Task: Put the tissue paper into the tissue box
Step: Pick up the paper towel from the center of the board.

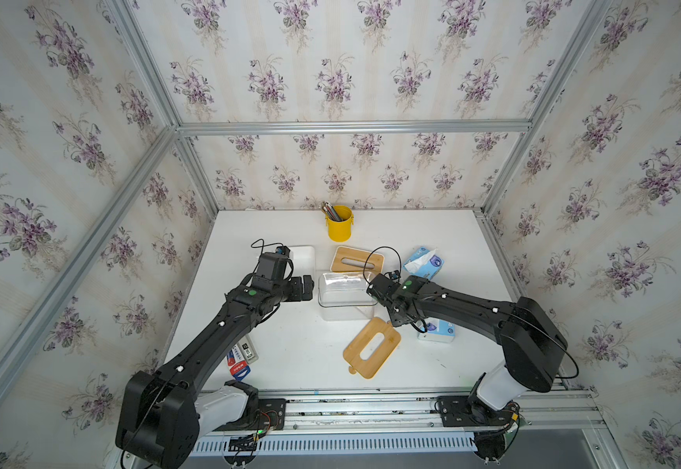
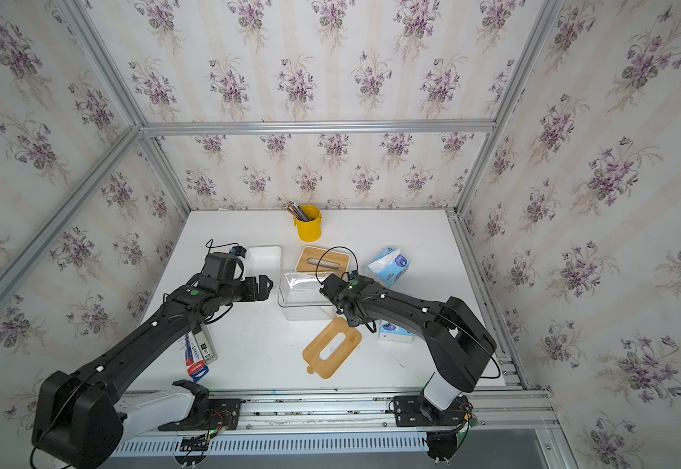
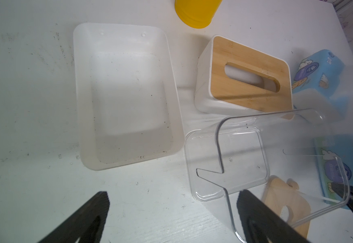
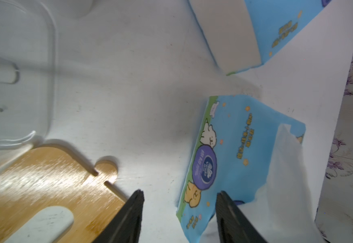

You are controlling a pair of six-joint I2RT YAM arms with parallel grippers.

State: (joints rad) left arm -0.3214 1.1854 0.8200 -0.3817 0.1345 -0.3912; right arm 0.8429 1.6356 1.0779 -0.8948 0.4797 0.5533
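A blue tissue paper pack (image 4: 234, 147) lies flat at the table's right, white tissue showing at one end; it appears in both top views (image 1: 440, 329) (image 2: 395, 333). My right gripper (image 4: 180, 199) hangs over it, open, the pack's edge between its fingers. A second blue tissue pack (image 1: 426, 263) lies further back. The clear tissue box (image 1: 344, 308) stands open mid-table, its bamboo lid (image 1: 371, 349) lying loose in front. My left gripper (image 3: 171, 202) is wide open and holds nothing, one finger (image 3: 253, 210) close by the clear box's wall (image 3: 245, 151).
A white tissue box with a bamboo lid (image 1: 357, 260) stands behind the clear one. An open white box (image 3: 125, 94) lies to its left. A yellow pencil cup (image 1: 339, 223) is at the back. Small packets (image 1: 243, 357) lie under my left arm.
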